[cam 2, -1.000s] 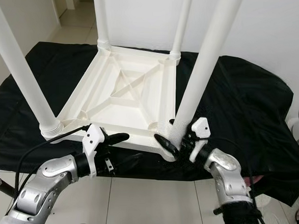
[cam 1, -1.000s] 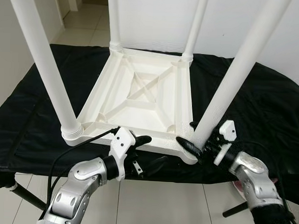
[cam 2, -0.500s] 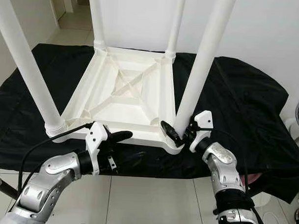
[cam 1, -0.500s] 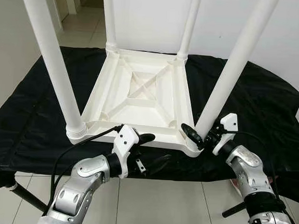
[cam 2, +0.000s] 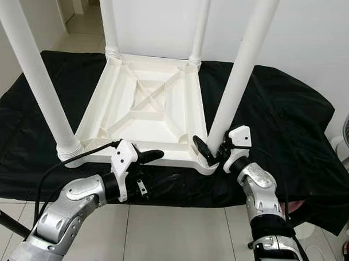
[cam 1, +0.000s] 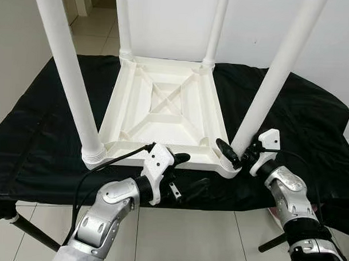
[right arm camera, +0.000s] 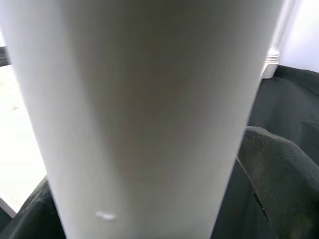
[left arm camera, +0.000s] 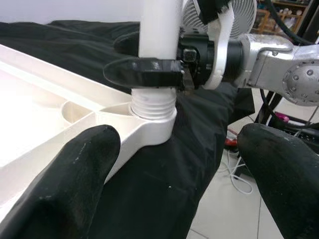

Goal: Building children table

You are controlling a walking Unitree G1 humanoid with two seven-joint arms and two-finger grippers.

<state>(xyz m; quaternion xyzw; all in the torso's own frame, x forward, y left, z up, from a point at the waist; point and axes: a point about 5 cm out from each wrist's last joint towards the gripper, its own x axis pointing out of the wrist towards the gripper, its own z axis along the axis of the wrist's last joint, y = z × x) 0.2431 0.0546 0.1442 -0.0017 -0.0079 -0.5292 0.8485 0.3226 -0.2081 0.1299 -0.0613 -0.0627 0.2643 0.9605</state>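
Table: the white children's table (cam 1: pixel 163 116) lies upside down on a black cloth (cam 1: pixel 42 131), its ribbed underside facing up and all four legs standing in their corner sockets.
Near right leg: this leg (cam 1: pixel 267 93) rises from the corner socket (left arm camera: pixel 149 117) closest to the robot's right arm; in the left wrist view moulded rings show just above the socket collar — they don't tell whether it is fully wound in.
Right gripper: the right gripper (cam 1: pixel 234 155) sits at the base of that leg, its two black fingers closed around the post just above the rings; one finger (left arm camera: pixel 142 72) crosses the front of the leg.
Left gripper: the left gripper (cam 1: pixel 181 173) hovers at the near edge of the tabletop, fingers spread apart and holding nothing; one fingertip (cam 1: pixel 179 159) lies near the rim, the other lower, over the cloth.
Step in hand: probably turning or seating the near right leg.
Risk: nothing is bracing the table — a hard twist could slide it on the cloth or toward the near edge.
Risk: if the grip slips on the smooth post, the leg could stay loose; a tilted turn could cross the threads.
Surroundings: tiled floor (cam 1: pixel 176 233) below, a white wall (cam 1: pixel 167 21) behind, a fan (left arm camera: pixel 197 15) beyond the right arm.
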